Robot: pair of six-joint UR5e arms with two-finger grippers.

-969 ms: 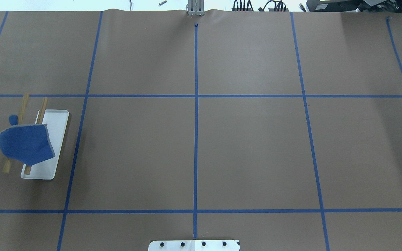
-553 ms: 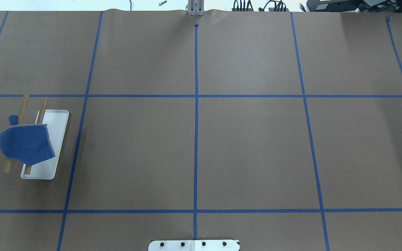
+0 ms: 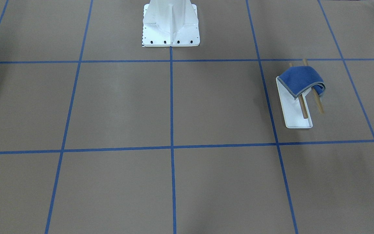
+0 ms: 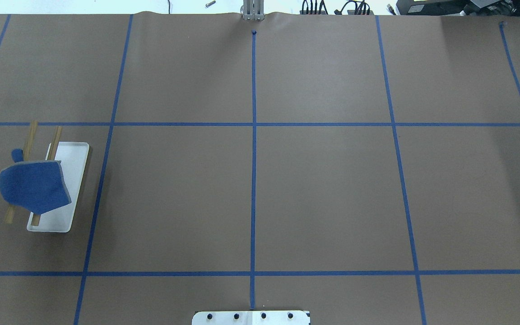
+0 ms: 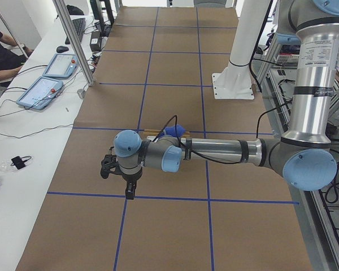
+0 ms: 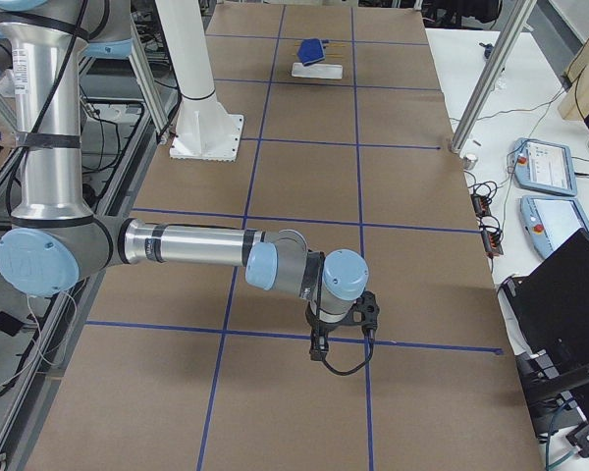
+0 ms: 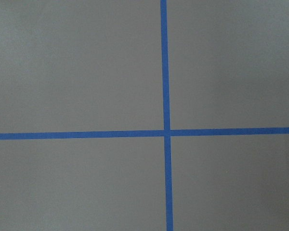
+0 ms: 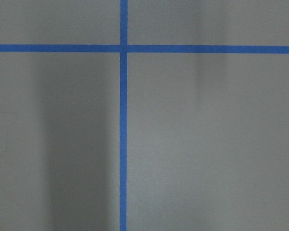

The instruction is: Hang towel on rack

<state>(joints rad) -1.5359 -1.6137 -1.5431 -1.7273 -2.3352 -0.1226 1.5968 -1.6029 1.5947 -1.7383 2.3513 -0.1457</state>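
Note:
The royal-blue towel (image 4: 32,187) lies draped over both tan wooden rods (image 4: 30,135) of the rack, whose white tray base (image 4: 74,158) stands at the table's left side. The towel (image 3: 300,79) and the tray (image 3: 292,115) also show in the front view. My left gripper (image 5: 130,189) shows only in the exterior left view, held above the table away from the rack; I cannot tell whether it is open or shut. My right gripper (image 6: 319,348) shows only in the exterior right view, far from the rack; I cannot tell its state either. Both wrist views show only paper and tape.
The white robot pedestal (image 3: 170,26) stands at the table's robot-side middle. Blue tape lines cross the brown paper. An operator (image 5: 0,51) and teach pendants (image 5: 45,90) are at a side bench. A metal frame post (image 6: 486,78) stands by the far table edge.

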